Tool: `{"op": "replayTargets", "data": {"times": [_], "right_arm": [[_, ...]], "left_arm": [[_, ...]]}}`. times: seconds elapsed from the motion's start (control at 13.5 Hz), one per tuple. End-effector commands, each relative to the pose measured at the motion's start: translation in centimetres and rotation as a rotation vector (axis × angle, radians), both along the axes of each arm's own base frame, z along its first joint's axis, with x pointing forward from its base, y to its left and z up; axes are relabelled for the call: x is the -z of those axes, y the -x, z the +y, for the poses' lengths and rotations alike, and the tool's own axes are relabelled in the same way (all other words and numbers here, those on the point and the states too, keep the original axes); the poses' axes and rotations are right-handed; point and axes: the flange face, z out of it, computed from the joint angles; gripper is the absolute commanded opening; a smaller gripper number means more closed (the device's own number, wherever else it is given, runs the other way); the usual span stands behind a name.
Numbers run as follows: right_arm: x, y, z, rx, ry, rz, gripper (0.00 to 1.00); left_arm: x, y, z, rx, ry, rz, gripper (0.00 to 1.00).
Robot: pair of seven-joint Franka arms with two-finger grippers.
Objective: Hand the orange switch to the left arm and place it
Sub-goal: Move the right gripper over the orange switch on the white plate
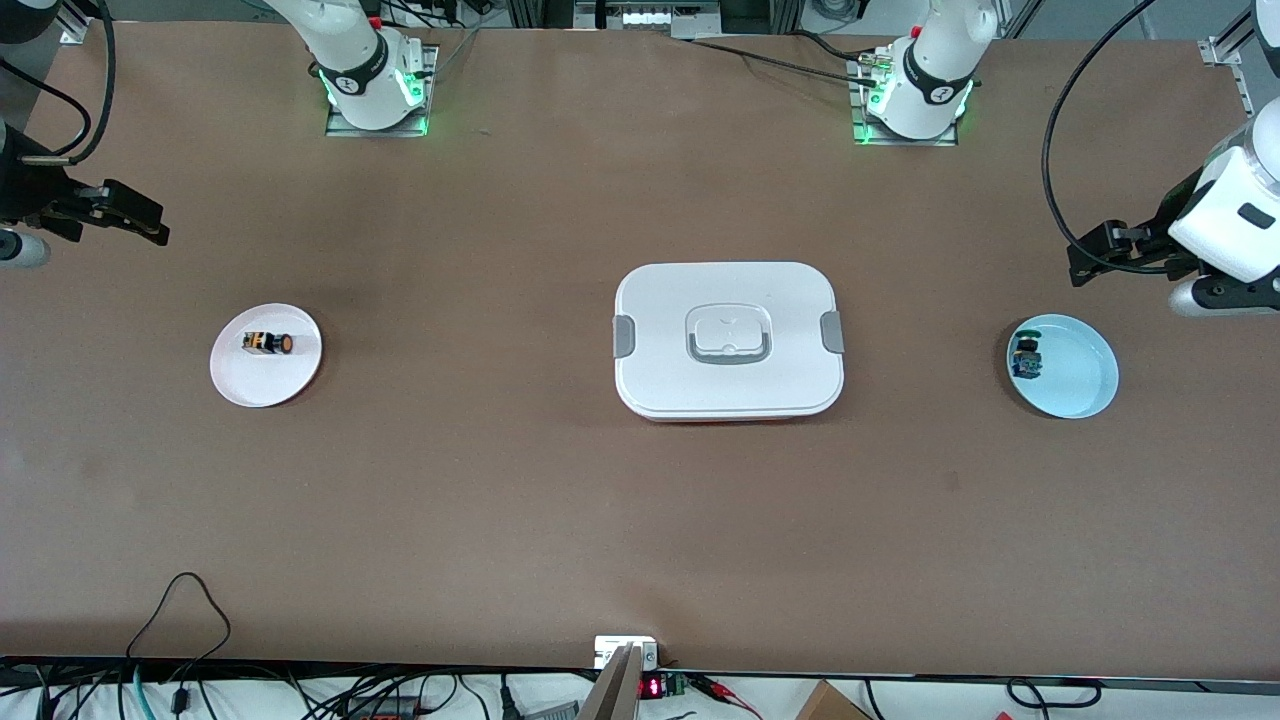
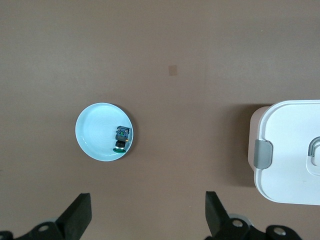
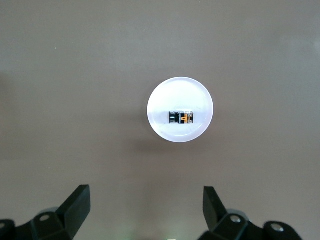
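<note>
Brown tabletop [image 1: 560,520] sets the box [image 1: 729,340] between plates as an obstacle (orange switch [image 1: 268,343] untouched), while left gripper [image 1: 1098,252] and right gripper [image 1: 128,212] wait released above its ends.

White plate [image 1: 300,375] sits on brown table [image 1: 500,500] toward my right arm's end. Light-blue plate [image 1: 1085,380] sits toward my left arm's end. Green-capped switch [image 1: 1026,357] lies in blue plate, near rim. Cables [image 1: 180,640] hang along table edge nearest front camera.
</note>
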Motion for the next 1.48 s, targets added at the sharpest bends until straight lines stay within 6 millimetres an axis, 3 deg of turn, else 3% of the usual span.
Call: {"op": "replayTargets", "data": {"times": [0.0,0.22,0.67,1.11,1.41], "right_arm": [[-0.5,0.0,-0.1,0.002,-0.015,0.004,1.00],[0.2,-0.5,-0.1,-0.004,-0.016,0.013,1.00],[5.1,-2.6,-0.2,-0.012,-0.017,0.093,1.00],[7.6,-3.7,0.6,-0.020,-0.004,0.118,1.00],[11.4,-5.9,0.8,-0.032,-0.001,0.112,1.00]], "left_arm": [[-0.6,-0.2,0.0,-0.014,0.016,0.003,1.00],[-0.6,-0.2,0.0,-0.014,0.016,0.003,1.00],[-0.6,-0.2,0.0,-0.014,0.016,0.003,1.00],[-0.6,-0.2,0.1,-0.014,0.016,0.003,1.00],[-0.6,-0.3,0.4,-0.017,0.016,0.004,1.00]]}}
